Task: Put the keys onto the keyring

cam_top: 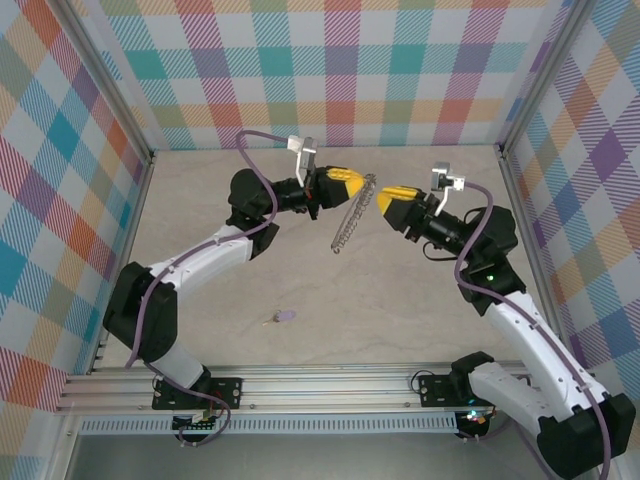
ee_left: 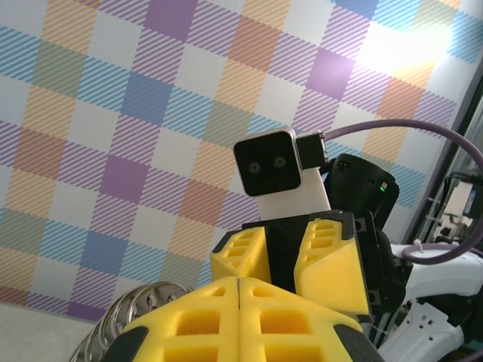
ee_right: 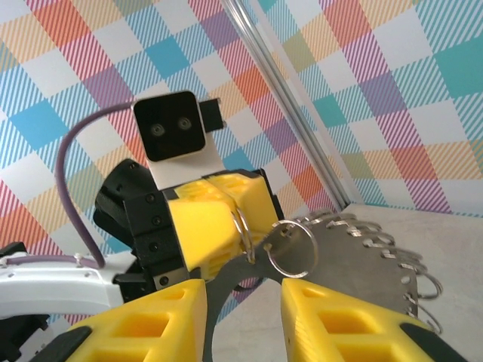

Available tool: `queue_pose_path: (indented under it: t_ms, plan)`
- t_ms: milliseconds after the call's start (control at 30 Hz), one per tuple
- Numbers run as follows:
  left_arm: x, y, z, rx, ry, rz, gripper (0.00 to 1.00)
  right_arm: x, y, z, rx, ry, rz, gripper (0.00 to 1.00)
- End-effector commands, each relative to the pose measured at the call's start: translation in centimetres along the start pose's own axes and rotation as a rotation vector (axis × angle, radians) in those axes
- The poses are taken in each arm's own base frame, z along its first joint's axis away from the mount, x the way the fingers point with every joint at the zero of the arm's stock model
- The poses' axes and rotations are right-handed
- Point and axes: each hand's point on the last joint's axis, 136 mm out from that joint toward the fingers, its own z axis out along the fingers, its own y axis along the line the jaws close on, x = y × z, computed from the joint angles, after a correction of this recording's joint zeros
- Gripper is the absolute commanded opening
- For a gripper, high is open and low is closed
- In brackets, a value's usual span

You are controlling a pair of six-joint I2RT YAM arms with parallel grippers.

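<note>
While the keyring (cam_top: 350, 218) hangs in the air over the middle of the counter (cam_top: 400, 300), the left end effector (cam_top: 358, 183) grips it at its upper end, its yellow fingers (ee_left: 226, 317) pressed fully together. From above the ring is seen almost edge-on, as a thin slanted silvery line. The right wrist view shows more: a flat, thin band of grey metal whose rim is fringed with many small shiny wire loops, and one bigger round loop beside the gripped place.

The right end effector (cam_top: 382, 205) is at 3 o'clock of the ring's upper end, just beside it. Its fingers (ee_right: 332, 309) stand apart. The grey band shows in the gap, but I cannot tell if it touches them. The fingers are of yellow plastic with square hollows.

The key (cam_top: 285, 316), tiny with a lilac head, lies on the pale matte counter at 7 o'clock from the ring, well apart from it.
</note>
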Motion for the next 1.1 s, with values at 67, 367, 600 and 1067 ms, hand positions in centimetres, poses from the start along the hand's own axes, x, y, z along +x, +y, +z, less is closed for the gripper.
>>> queue_pose_path:
  t_ms: [67,367,600,1067]
  plan:
    - [-2.2,-0.9,-0.2,0.035,-0.086,0.031,0.0,-3.3,2.1,0.8,-0.097,-0.086,-0.01,0.32]
    - [-2.2,-1.1,-0.4,0.038,-0.082,0.033,0.0,-3.5,1.3,2.5,-0.149,-0.083,0.072,0.31]
    - [-2.1,-1.4,-0.5,0.037,-0.078,0.039,0.0,-3.4,1.2,2.9,-0.175,-0.073,0.098,0.29]
    - [-2.2,-1.5,-0.6,0.033,-0.08,0.046,0.0,-2.0,1.1,3.2,-0.193,-0.006,0.122,0.25]
